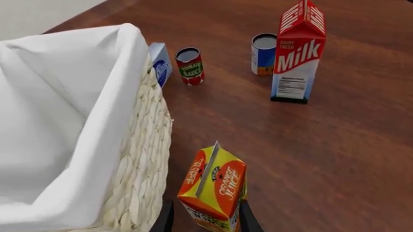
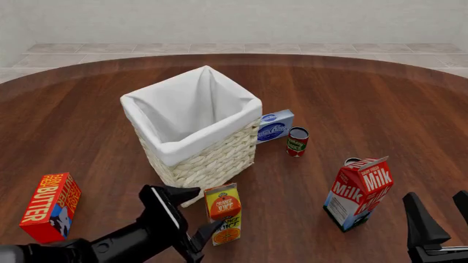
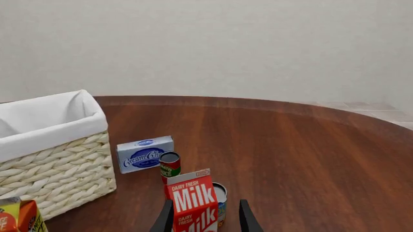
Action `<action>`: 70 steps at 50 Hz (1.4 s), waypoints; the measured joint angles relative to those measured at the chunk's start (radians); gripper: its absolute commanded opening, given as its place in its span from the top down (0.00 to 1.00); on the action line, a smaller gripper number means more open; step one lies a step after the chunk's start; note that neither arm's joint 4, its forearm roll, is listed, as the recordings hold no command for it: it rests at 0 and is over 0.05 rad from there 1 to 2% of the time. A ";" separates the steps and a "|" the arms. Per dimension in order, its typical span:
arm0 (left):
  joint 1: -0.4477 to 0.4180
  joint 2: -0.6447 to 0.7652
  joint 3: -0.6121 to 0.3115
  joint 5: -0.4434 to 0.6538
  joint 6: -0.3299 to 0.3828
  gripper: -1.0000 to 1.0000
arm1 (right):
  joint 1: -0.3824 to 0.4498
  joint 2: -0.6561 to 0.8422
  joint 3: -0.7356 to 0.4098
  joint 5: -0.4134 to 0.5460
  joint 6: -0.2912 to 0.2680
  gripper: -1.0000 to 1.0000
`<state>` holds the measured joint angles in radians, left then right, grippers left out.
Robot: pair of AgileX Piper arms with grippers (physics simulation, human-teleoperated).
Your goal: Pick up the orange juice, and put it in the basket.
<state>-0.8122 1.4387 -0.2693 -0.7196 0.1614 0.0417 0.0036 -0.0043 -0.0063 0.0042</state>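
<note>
At the far left of my front view a red BUTTER box (image 2: 50, 207) stands tilted on the dark wood tabletop (image 2: 380, 104), well apart from everything else. Next comes my left tool (image 2: 196, 219), reaching in low from the near left edge. Its two dark fingers sit on either side of the orange juice carton (image 2: 224, 213), and in my left wrist view the carton (image 1: 213, 189) fills the gap between both fingertips (image 1: 164, 220), but my left tool is still open around the orange juice. The carton is upright, just beside the near corner of the basket (image 2: 212, 159); I cannot tell whether its base is on the tabletop. The basket, woven wicker with a white cloth liner folded over its rim, stands just behind and to the left of the carton.

Right of the basket, a blue-and-white cream cheese box (image 2: 275, 126) touches or nearly touches its far right wall, and a small tomato sauce can (image 2: 297, 141) stands near it. Farther right is the Milk carton (image 2: 360, 193), upright, with a blue can (image 1: 263, 54) just behind it. My right tool (image 2: 437, 211) hovers at the near right edge, fingers spread and holding nothing, with the Milk carton (image 3: 193, 202) straight ahead of it.
</note>
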 measured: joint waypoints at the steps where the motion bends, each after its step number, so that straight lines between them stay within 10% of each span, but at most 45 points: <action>1: 0.000 0.002 0.000 -0.001 0.000 0.00 | 0.000 0.000 0.000 0.000 0.000 0.00; 24: -0.001 0.039 -0.014 -0.018 -0.014 0.00 | -0.001 -0.001 0.000 -0.001 -0.001 0.00; 25: -0.002 0.040 -0.014 -0.019 -0.015 1.00 | -0.001 -0.001 0.000 -0.001 -0.001 0.00; 70: -0.051 -0.133 -0.016 0.105 -0.013 1.00 | -0.006 -0.002 0.000 -0.004 -0.001 0.00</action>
<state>-0.8630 1.3058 -0.2857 -0.6145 0.1487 0.0362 0.0021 -0.0044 -0.0102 0.0032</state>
